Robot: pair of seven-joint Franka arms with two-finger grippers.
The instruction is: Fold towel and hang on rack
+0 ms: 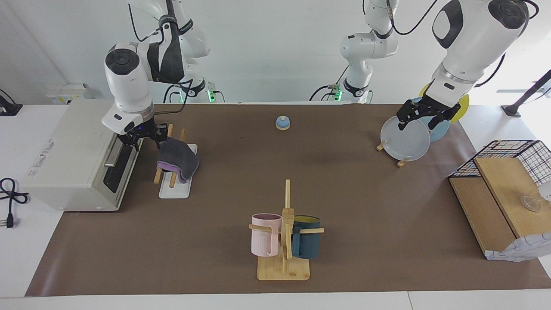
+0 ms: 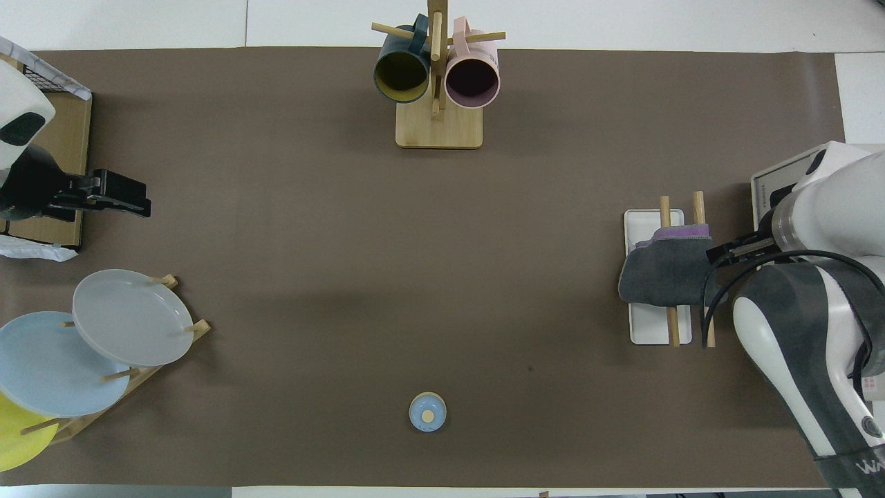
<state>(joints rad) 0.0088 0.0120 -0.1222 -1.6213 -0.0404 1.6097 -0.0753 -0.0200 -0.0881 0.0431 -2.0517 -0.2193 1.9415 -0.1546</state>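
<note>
towel [image 1: 176,158], folded grey side out, already drapes over the rack [image 1: 174,189] at the bench's nine o'clock edge in the facing view, the open right end effector [image 1: 144,137] touching nothing, so little remains; left end effector [image 1: 424,117] waits open.

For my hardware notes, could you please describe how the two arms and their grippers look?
Both arms have glossy white rounded shells with dark grey or black joint caps and black cables looped along them. The right gripper and left gripper are black, with black fingers. A small green light glows at each arm's base.
</note>
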